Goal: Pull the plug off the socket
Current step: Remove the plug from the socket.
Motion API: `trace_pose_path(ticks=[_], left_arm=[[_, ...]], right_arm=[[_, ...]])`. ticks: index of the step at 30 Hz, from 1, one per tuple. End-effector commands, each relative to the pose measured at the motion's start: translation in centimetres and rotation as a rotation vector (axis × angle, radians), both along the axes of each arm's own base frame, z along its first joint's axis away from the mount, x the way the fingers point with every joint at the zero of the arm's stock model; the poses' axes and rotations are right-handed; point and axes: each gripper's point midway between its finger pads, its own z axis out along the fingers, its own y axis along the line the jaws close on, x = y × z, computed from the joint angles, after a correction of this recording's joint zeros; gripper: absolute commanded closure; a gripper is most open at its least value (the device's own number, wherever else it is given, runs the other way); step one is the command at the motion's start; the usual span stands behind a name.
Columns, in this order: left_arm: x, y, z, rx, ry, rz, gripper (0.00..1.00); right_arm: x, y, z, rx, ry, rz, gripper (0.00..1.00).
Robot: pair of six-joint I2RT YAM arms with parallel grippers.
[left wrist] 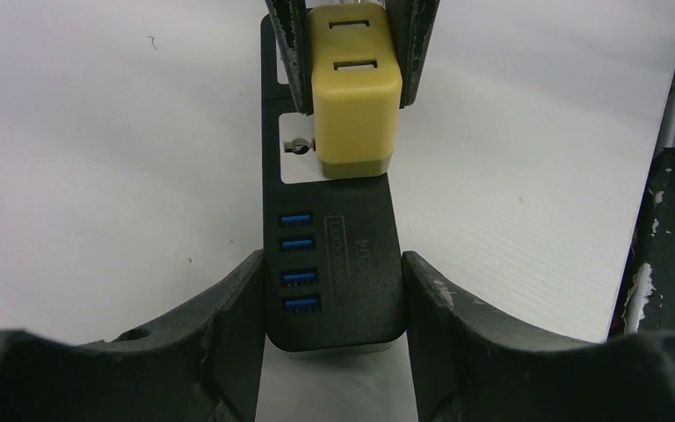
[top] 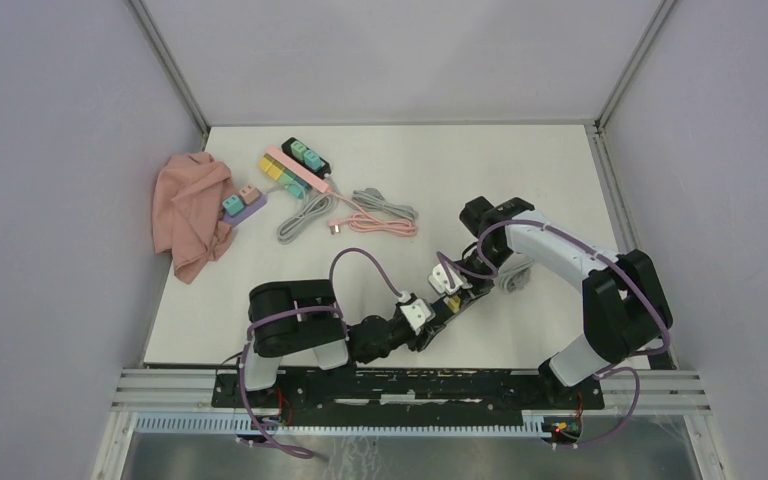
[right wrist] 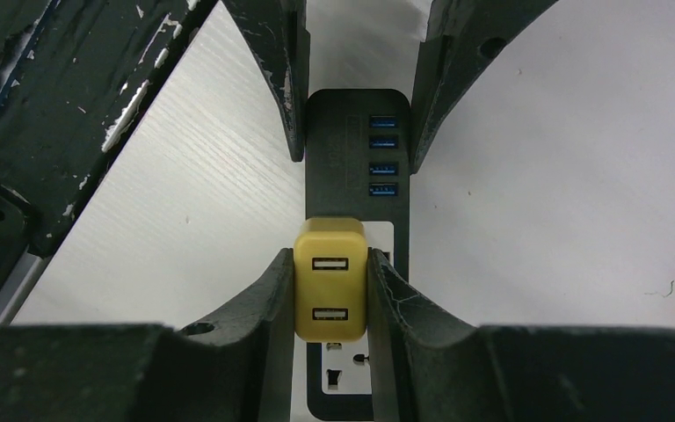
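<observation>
Black power strip [right wrist: 352, 114] lies toward near edge of white table [top: 520, 170], about mid-width. Yellow plug [left wrist: 356, 105] looks seated in its socket.
- Left gripper [left wrist: 334, 290]: half spread, clamped on strip's USB end.
- Right gripper [right wrist: 330, 290]: nearly closed, pinching plug's sides.
- Risks: smooth strip may slide out of left clamp as plug is pulled. Tilted pull may jam prongs. Pads may slip off glossy plug.
- Far-left corner: pink cloth [top: 190, 215], spare power strips [top: 295, 165], coiled cables [top: 360, 215].
- Plain pale lavender walls all round.
</observation>
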Motion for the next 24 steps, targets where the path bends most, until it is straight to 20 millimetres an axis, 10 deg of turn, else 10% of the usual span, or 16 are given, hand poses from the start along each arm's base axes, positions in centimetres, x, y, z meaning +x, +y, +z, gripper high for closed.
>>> trace_pose_path(ticks=[1, 12, 24], left_arm=[[0.1, 0.8, -0.1, -0.01, 0.03, 0.019, 0.97], [-0.1, 0.2, -0.6, 0.01, 0.045, 0.001, 0.97], [-0.1, 0.5, -0.8, 0.014, 0.05, 0.006, 0.97]], right_arm=[[-0.8, 0.6, 1.3, 0.066, 0.038, 0.013, 1.0], [-2.3, 4.7, 3.1, 0.193, 0.073, 0.003, 1.0], [-0.4, 2.0, 3.5, 0.176, 0.035, -0.05, 1.0]])
